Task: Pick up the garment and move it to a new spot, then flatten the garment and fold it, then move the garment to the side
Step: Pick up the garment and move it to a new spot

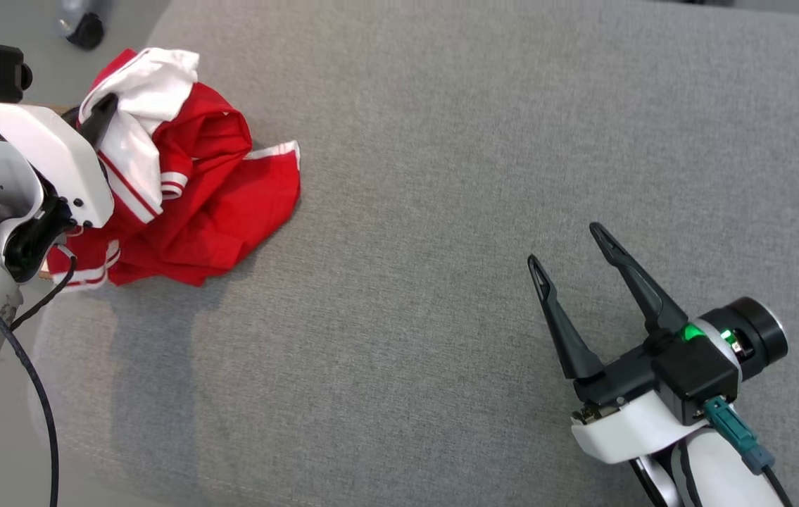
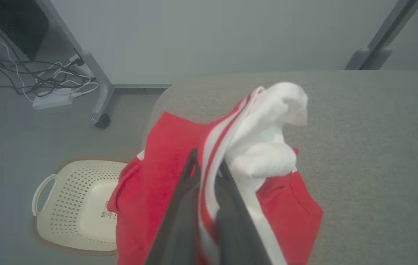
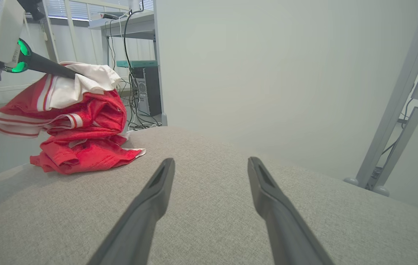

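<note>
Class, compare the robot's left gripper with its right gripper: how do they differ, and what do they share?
The left gripper is shut on the red and white garment; the right gripper is open and empty.
The left gripper is at the garment near the grey fabric surface's left edge; the right gripper is over bare surface, apart from the garment.
Both have two long dark fingers.

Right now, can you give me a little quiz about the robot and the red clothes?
1. True or false: the left pincer is shut on the garment.
2. Which colours is the garment? A) red and white B) blue and yellow C) all black
3. Fill in: the right pincer is ____ and holds nothing.

Key: 1 true; 2 A; 3 open.
</note>
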### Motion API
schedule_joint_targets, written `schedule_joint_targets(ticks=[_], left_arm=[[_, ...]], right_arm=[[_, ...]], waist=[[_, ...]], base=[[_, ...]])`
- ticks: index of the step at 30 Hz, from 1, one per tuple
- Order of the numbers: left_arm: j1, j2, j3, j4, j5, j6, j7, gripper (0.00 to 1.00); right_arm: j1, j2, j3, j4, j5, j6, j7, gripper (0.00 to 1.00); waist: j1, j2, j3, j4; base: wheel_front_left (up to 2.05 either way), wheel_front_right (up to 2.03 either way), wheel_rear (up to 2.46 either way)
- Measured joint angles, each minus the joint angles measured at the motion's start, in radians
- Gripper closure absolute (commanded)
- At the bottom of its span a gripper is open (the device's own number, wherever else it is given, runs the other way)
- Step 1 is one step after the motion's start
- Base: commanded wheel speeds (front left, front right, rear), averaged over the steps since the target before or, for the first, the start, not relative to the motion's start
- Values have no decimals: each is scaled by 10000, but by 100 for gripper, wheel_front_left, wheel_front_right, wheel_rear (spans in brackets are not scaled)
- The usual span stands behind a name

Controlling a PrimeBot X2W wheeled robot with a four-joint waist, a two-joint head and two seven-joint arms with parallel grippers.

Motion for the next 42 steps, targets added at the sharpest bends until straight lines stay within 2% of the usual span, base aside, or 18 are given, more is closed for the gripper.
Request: schedule_joint_targets(ticks=[8,14,22,29,34,39,42], left_arm=[[30,192,222,-280,75,4,-1505,100],[207,293,428,-742,146,182,-2433,100],[580,499,660,-1810,209,575,-3181,100],[905,577,1511,-3440,441,1034,-3591,100],[1760,232,2997,-5166,1174,1381,-3618,100],[2757,-686,4115,-6590,2023,1546,-3622,100],[3126,-1164,4351,-7076,2387,1572,-3622,100]], right_arm=[[394,79,-6,399,207,0,-192,0],[578,113,-6,589,360,0,-295,0],[795,130,96,679,679,0,-366,0],[932,134,75,685,830,0,-403,0],[925,140,-334,612,890,0,-431,0],[867,142,-894,531,713,0,-443,0],[854,144,-1156,433,644,0,-445,0]], waist=[[0,0,-997,227],[0,0,-1713,310],[0,0,-2342,266],[0,0,-2541,-10],[0,0,-2661,-400],[0,0,-2741,-896],[0,0,-2796,-1240]], base=[[0,0,0],[0,0,0],[0,0,0],[0,0,0],[0,0,0],[0,0,0],[0,0,0]])
